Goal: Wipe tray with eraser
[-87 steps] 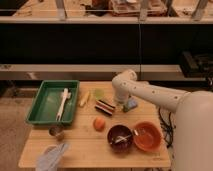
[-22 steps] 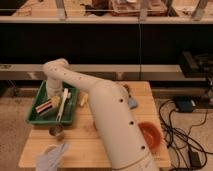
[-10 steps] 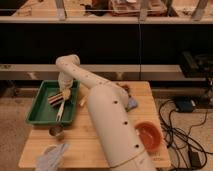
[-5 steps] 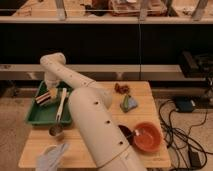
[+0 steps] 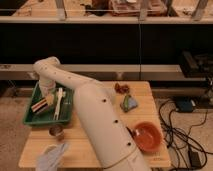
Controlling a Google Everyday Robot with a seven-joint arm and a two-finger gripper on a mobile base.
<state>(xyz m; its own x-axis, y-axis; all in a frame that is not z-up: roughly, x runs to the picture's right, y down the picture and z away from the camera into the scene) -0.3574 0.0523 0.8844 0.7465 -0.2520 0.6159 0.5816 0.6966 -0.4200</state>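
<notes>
Arm swung leftward; gripper (image 5: 46, 98), jaws pinching small striped dark-red-pale eraser (image 5: 42, 104), inside shallow green plastic tray (image 5: 31, 118), left frame.

A pale wooden bench (image 5: 150, 92) stands on speckled floor (image 5: 10, 107); black cables (image 5: 187, 137) trail at right, and long shelving (image 5: 100, 20) crosses the dark upper frame.

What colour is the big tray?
Green. The tray shows in the camera view, with the gripper holding the eraser inside it.
</notes>
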